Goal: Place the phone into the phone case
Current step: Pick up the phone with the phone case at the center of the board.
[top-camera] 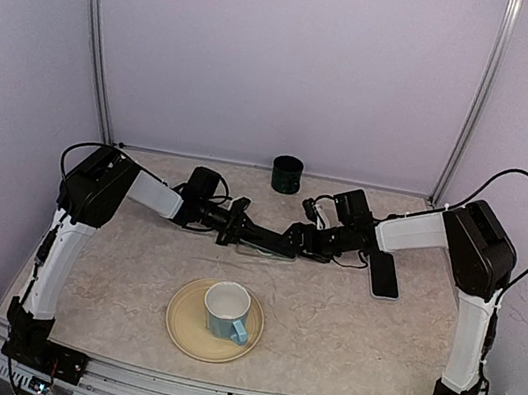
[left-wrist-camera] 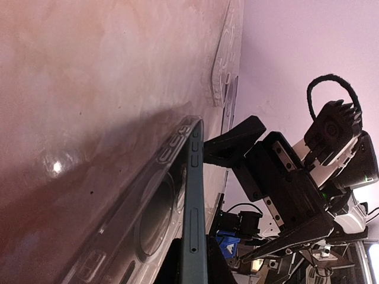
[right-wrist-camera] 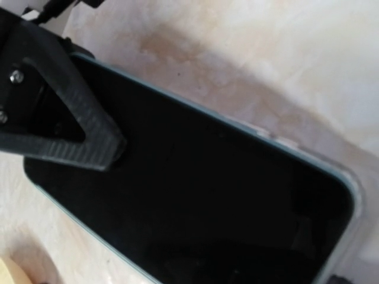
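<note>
The left gripper [top-camera: 271,243] is clamped tight on one end of the phone [right-wrist-camera: 207,195], which lies screen-up at the middle of the table [top-camera: 343,332] over the clear case [left-wrist-camera: 115,236], one corner inside its rim. The right gripper [top-camera: 299,241], reaching in from 3 o'clock, is spread wide, holding nothing. From the phone, a plate [top-camera: 179,330] bearing a cup [top-camera: 225,308] sits at 6 o'clock, a dark cup [top-camera: 287,174] at 12 and a second handset [top-camera: 385,275] at 3.

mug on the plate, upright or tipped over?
Upright. In the top view the mug stands on its base on the plate, round mouth facing up, handle out to the side.
</note>
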